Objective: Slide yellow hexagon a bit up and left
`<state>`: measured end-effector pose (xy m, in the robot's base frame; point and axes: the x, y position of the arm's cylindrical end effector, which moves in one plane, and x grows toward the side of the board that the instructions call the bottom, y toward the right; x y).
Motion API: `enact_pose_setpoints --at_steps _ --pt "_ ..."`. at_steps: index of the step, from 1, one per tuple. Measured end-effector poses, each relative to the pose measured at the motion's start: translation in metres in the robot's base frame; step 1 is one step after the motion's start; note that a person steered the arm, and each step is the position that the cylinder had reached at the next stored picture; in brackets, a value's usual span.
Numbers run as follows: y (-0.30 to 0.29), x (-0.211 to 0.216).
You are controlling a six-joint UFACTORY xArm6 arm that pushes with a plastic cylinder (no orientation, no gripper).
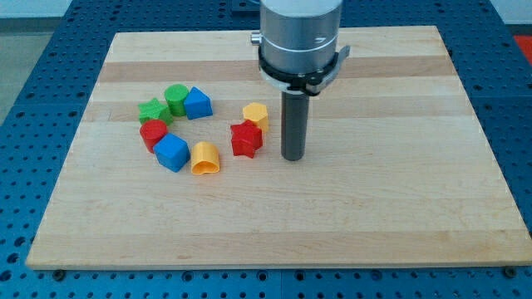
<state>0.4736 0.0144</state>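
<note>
The yellow hexagon (256, 114) sits near the board's middle, touching the top right of a red star (246, 139). My tip (292, 156) rests on the board to the right of the red star and below right of the yellow hexagon, a short gap from both. The rod rises from the tip into the grey arm at the view's top.
Left of the hexagon lie a blue block (198, 103), a green cylinder (175, 99), a green star (152, 110), a red cylinder (154, 133), a blue cube (171, 153) and a yellow arch-shaped block (204, 159). All sit on the wooden board (374, 208).
</note>
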Motion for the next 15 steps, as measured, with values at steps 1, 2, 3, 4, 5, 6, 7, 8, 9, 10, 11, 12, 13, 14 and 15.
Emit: enact_pose_setpoints --at_steps 1,2,3,4,5,6,7,8,9,10,11,12,13,14,15 --pt "-0.030 0.000" --pt "-0.051 0.000" --pt "-0.073 0.000" --pt "-0.043 0.009" --pt "-0.033 0.002" --pt "-0.033 -0.013" --pt "-0.033 -0.024" --pt "-0.045 -0.038" --pt "-0.050 -0.046" --pt "-0.040 -0.047" --pt "-0.040 -0.056" --pt "-0.040 -0.063" --pt "-0.039 -0.071" --pt "-0.028 -0.089" --pt "0.005 -0.108"
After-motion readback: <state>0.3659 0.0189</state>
